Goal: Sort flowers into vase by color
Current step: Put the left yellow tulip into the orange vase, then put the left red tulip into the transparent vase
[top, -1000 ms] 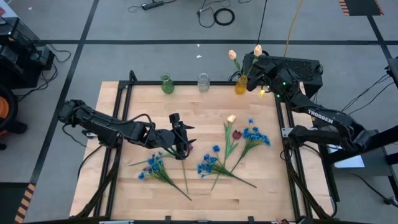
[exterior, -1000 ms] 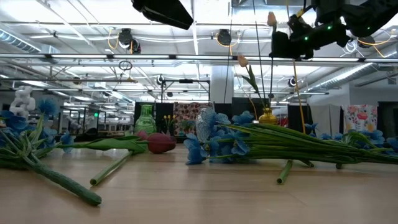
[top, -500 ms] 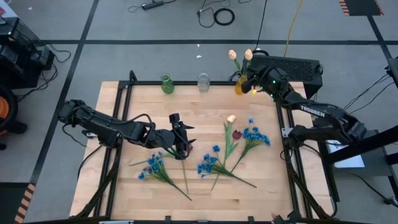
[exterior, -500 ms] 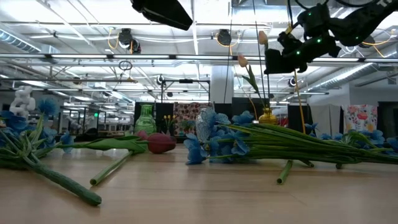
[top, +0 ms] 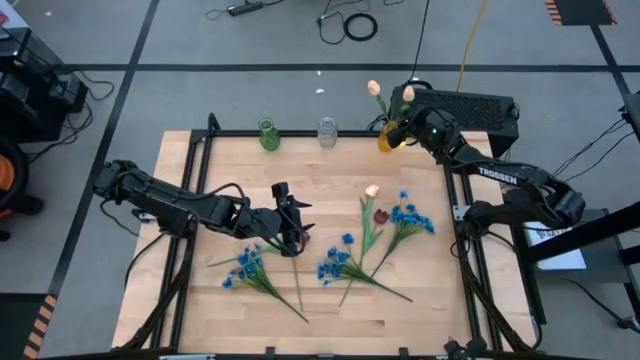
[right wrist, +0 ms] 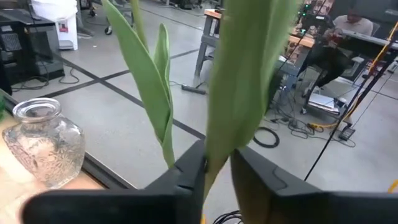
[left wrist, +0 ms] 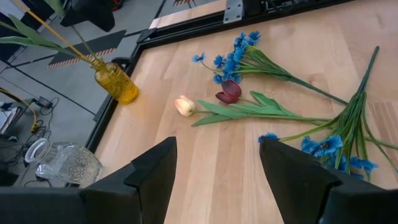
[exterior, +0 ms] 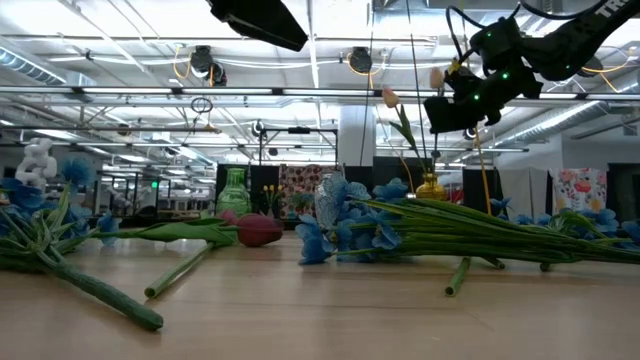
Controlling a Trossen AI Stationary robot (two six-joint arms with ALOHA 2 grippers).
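My right gripper [top: 412, 128] sits above the yellow vase [top: 387, 137] at the table's [top: 230, 300] far right edge, fingers slightly parted around a cream tulip's [top: 408, 94] stem. I judge it should release only once the stem is seated. 1 cream tulip [top: 372, 190], 2 red tulips [top: 380, 215] and blue bunches [top: 335, 262] lie mid-table. My left gripper [top: 291, 238] hovers open beside them.

Grey floor [top: 120, 90] with dark lines, strewn cables [top: 352, 22], bright ceiling lights [exterior: 130, 20].
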